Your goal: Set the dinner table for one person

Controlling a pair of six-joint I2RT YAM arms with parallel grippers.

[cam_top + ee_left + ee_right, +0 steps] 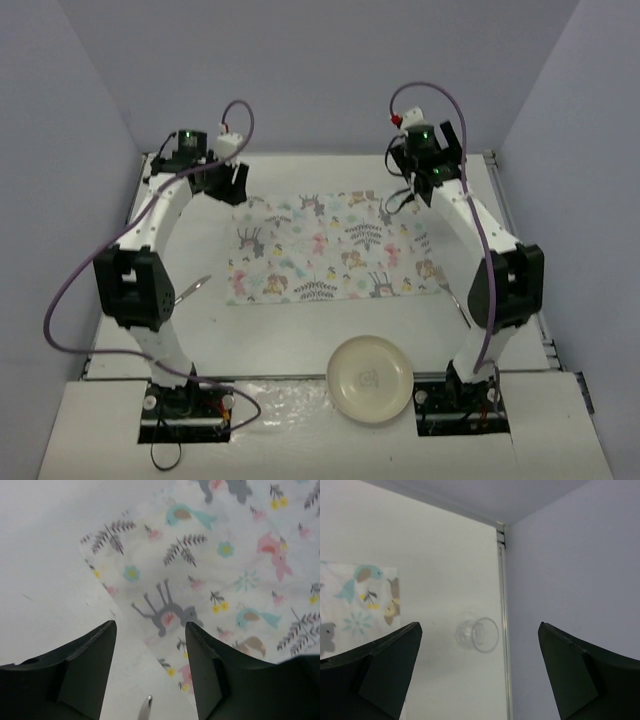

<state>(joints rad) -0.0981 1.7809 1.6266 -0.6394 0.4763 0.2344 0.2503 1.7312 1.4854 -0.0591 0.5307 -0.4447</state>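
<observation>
Apparently the placemat (335, 245) step was finished: it lay flat on the middle of the dinner table (290, 325). The next move probably called for fetching the plate (370, 378), which sat at the table's near edge, and setting it on the placemat. The left gripper (150, 625) stood partly open over a corner of the placemat, holding nothing. The right gripper (480, 625) gaped wide and empty above a glass (479, 635) on bare tabletop beside the placemat.

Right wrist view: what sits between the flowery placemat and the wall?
A clear glass on the white table, seen in the right wrist view.
</observation>
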